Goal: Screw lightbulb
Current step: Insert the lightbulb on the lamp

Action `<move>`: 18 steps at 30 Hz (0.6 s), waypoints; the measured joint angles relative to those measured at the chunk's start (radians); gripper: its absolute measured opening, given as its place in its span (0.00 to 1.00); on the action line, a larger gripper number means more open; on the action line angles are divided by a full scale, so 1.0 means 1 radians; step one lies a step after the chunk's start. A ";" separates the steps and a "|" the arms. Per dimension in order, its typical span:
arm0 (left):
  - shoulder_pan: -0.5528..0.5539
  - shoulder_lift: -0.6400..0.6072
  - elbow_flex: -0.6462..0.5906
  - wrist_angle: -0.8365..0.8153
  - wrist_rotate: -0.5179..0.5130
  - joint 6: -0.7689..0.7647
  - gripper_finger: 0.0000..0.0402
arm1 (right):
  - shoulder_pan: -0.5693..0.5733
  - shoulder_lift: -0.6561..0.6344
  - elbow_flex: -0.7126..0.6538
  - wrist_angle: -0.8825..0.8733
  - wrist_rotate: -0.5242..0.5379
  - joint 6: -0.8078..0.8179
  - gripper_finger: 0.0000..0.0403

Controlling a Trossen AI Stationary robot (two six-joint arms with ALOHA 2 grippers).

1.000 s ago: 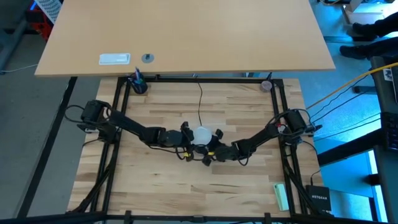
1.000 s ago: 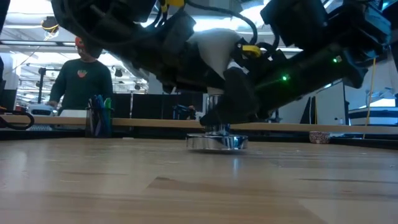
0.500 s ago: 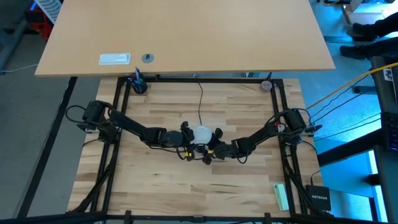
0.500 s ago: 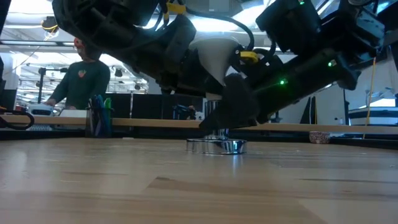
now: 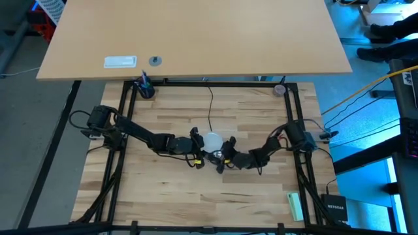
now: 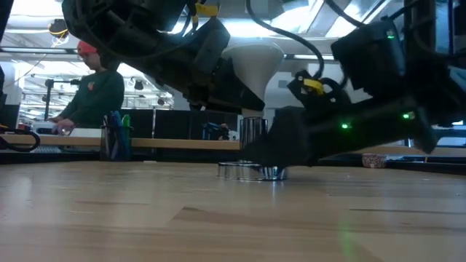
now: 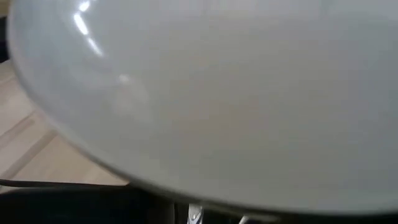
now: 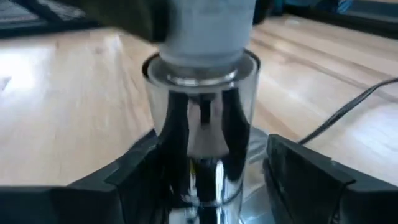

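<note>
The white frosted lightbulb (image 5: 213, 140) stands upright at the table's middle, its narrow end down in the round silver socket (image 6: 253, 170). In the right wrist view the bulb's neck (image 8: 205, 31) sits in the socket's chrome cup (image 8: 202, 124). My left gripper (image 5: 199, 145) is shut on the bulb, whose globe (image 7: 217, 93) fills the left wrist view. My right gripper (image 5: 223, 160) is open and low at the socket, with a finger on either side of the chrome cup. I cannot tell whether they touch it. The socket's thin black cord (image 5: 210, 108) runs toward the far edge. My left gripper holds the bulb's white globe (image 6: 255, 65), coming at it roughly level from the table's left. The bulb itself hides the fingers in the left wrist view, so the kind of hold does not show. The bulb stands upright with its base in the socket.
A pen cup (image 5: 144, 87) stands at the far left corner and a small round thing (image 5: 280, 89) at the far right corner. A green object (image 5: 296, 206) lies near the right front. A person (image 6: 95, 91) stands behind the table.
My right gripper has gone down and drawn back a little toward the table's near right, so more of the bulb shows in the low view. The bulb, the socket and my left gripper have stayed in place.
</note>
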 joint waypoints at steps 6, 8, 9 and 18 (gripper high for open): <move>0.000 0.000 0.000 0.000 0.000 0.000 0.31 | 0.000 0.021 0.025 0.011 0.003 -0.028 0.70; 0.000 0.000 0.000 0.000 -0.001 -0.001 0.31 | 0.000 0.021 0.025 0.012 0.022 -0.026 0.69; 0.000 0.000 0.000 0.000 -0.001 -0.001 0.31 | -0.002 0.022 0.025 0.012 0.024 -0.024 0.68; 0.000 0.001 0.000 -0.001 -0.004 -0.021 0.31 | -0.006 0.022 0.035 0.002 0.037 -0.027 0.45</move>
